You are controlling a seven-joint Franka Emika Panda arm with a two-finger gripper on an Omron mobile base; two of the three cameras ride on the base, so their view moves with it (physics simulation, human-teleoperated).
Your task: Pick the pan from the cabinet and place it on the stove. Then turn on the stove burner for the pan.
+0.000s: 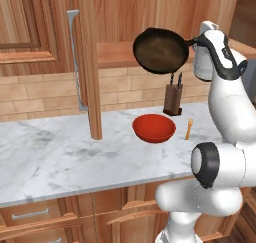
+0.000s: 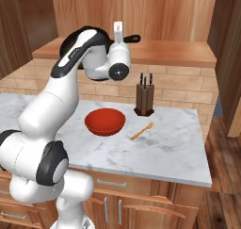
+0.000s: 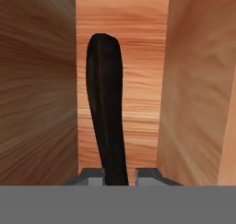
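Note:
The pan (image 1: 161, 50) hangs in the air in front of the open cabinet, tilted so its brownish-black inside faces the left base camera. My gripper (image 1: 196, 41) is shut on its black handle, at the pan's right. In the hand view the pan's handle shows as a dark upright strip rising from between my fingertips (image 3: 94, 175), and the gripper (image 3: 118, 176) is shut on it. The cabinet's open door (image 1: 90, 62) with its silver bar handle (image 1: 75, 57) stands to the left, edge-on. The cabinet shelf (image 2: 164, 51) lies behind the hand. The stove is out of view.
On the marble counter (image 1: 60, 157) below the pan sit a red bowl (image 1: 154, 128), a knife block (image 1: 173, 99) and a small orange fork (image 1: 189, 129). Low drawer units (image 1: 30, 214) run under the counter. The counter's right end (image 2: 202, 171) drops to a wooden floor.

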